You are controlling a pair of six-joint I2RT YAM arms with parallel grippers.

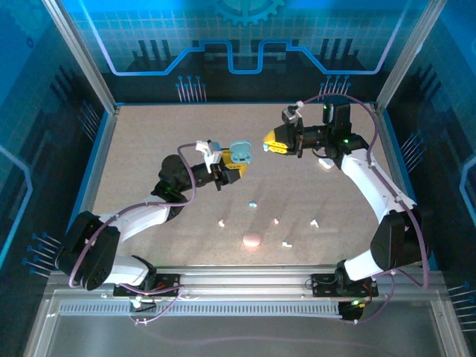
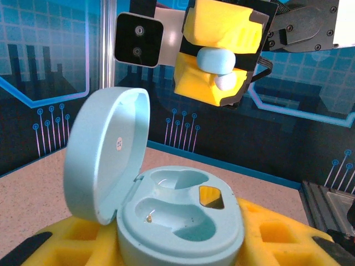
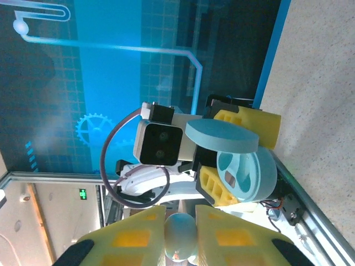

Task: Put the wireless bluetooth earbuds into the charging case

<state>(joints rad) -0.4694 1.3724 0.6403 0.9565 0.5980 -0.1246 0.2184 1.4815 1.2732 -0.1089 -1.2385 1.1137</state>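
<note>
My left gripper [image 1: 232, 166] is shut on a light blue charging case [image 1: 239, 154], lifted above the table with its lid [image 2: 105, 152] swung open. Yellow pads [image 2: 280, 233] hug the case body [image 2: 180, 213], and both moulded wells in it are empty. My right gripper [image 1: 269, 143] hovers just right of the case and faces it. It is shut on a light blue earbud [image 3: 180, 235], pinched between its yellow pads [image 3: 127, 235]. From the left wrist, that earbud [image 2: 217, 60] hangs above and beyond the open case. The right wrist view has the open case [image 3: 247, 172] ahead of the earbud.
Loose earbuds lie on the tan table: a blue one [image 1: 253, 203], pink ones [image 1: 222, 222] [image 1: 276, 220] and white ones [image 1: 314, 222] [image 1: 286, 242]. A pink case [image 1: 252, 240] sits near the front edge and a white case [image 1: 325, 163] under the right arm.
</note>
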